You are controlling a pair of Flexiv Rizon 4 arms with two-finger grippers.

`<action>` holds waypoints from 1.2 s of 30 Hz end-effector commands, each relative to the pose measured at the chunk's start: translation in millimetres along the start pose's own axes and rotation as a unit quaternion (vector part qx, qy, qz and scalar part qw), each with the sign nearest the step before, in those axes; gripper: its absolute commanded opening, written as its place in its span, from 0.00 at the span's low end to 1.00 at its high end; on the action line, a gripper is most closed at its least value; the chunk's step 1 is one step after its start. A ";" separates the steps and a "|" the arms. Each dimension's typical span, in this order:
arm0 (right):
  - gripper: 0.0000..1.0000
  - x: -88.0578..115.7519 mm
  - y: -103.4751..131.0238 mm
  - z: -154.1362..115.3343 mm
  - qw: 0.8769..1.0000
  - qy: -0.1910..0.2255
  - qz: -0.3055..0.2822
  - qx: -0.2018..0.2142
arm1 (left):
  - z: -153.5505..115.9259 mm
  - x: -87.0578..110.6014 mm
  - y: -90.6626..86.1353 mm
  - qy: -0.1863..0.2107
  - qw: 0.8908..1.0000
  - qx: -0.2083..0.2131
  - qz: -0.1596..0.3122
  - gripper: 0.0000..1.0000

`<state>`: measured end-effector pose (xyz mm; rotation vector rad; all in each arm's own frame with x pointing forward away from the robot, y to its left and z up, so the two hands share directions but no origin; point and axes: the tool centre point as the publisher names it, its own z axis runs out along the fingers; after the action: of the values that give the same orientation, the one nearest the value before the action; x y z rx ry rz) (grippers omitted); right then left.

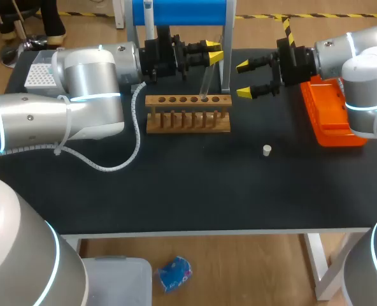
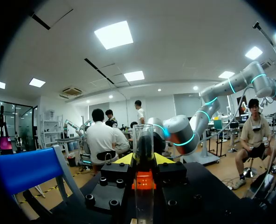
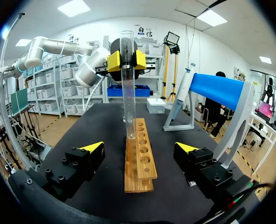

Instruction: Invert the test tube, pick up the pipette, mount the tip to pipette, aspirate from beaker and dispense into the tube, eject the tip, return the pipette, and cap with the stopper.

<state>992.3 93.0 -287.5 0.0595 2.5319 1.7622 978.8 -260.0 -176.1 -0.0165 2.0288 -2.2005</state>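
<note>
A clear test tube (image 1: 207,80) stands upright with its open mouth up and its rounded lower end at a hole of the wooden rack (image 1: 187,121). My left gripper (image 1: 213,52) is shut on the upper part of the tube. In the left wrist view the tube (image 2: 143,144) is clamped between the yellow tips of the left gripper (image 2: 143,161). My right gripper (image 1: 244,78) hangs open just right of the rack, holding nothing. From the right wrist, the tube (image 3: 127,93) rises ahead of the right gripper (image 3: 140,149), over the rack (image 3: 139,163). A white stopper (image 1: 267,150) lies on the table. The pipette (image 3: 182,91) hangs on the blue stand (image 3: 219,88).
An orange tray (image 1: 328,118) sits at the table's right edge, under my right arm. A white tip box (image 1: 39,75) stands at the far left, behind my left arm. The blue stand (image 1: 179,13) is behind the rack. Bare black tabletop lies in front of the rack.
</note>
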 end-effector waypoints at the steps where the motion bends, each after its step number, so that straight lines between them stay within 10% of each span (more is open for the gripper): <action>1: 1.00 0.7 0.0 -0.4 1.000 0.000 0.000 0.001 | 0.2 -1.0 -0.1 -0.003 1.000 0.012 0.001 0.00; 36: 1.00 0.7 0.0 -0.4 1.000 0.000 0.000 0.001 | -18.1 -32.7 17.3 -0.023 0.999 0.035 0.024 0.00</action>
<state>992.2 93.0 -287.4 0.0596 2.5320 1.7622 1010.3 -238.3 -188.7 -0.0142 1.9175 -2.2138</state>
